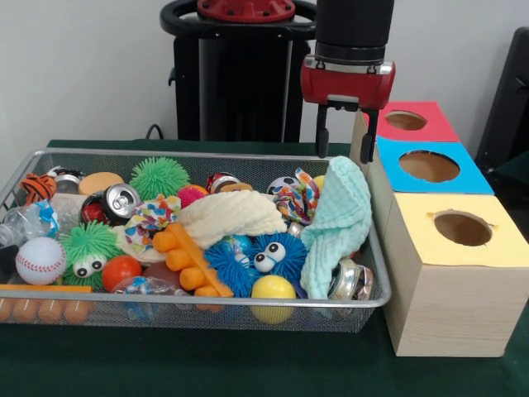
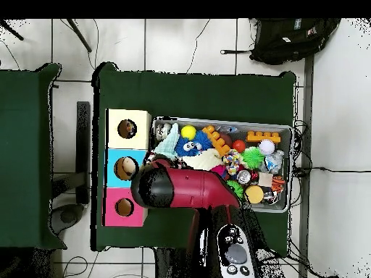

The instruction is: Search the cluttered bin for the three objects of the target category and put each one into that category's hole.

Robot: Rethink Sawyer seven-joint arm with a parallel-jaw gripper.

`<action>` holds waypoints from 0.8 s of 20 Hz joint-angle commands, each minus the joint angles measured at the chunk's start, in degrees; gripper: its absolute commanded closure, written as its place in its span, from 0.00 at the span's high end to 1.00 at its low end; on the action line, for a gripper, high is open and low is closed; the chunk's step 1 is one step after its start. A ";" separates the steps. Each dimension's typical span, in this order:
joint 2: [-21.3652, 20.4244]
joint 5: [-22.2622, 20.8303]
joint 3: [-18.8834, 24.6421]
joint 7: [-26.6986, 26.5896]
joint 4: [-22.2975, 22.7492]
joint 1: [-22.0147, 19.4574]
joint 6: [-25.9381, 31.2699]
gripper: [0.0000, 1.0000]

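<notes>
While my tool (image 1: 345, 132) hangs released and empty above the middle of the wire bin's (image 1: 376, 273) right end, its fingers apart, a mint-green cloth (image 1: 340, 219) drapes over that bin's rim just below. Beside the bin stand the red (image 1: 407, 121), blue (image 1: 428, 166) and yellow (image 1: 462, 227) holes of the wooden box.

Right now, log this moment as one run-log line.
claw: open, empty | position: above middle of bin's right end beside blue box | mint cloth: draped over bin rim | holes: red, blue, yellow
</notes>
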 commanded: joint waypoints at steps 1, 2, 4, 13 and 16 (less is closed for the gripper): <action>1.12 -1.80 0.86 3.93 0.30 -0.50 1.33 1.00; 1.31 -1.67 0.68 4.57 0.59 -0.17 0.68 1.00; 1.64 -1.50 0.43 5.59 1.26 0.23 -0.76 1.00; 0.76 -1.72 0.04 8.08 7.29 -1.19 -8.01 1.00; 0.14 -1.86 -0.21 8.09 8.95 -1.84 -9.25 1.00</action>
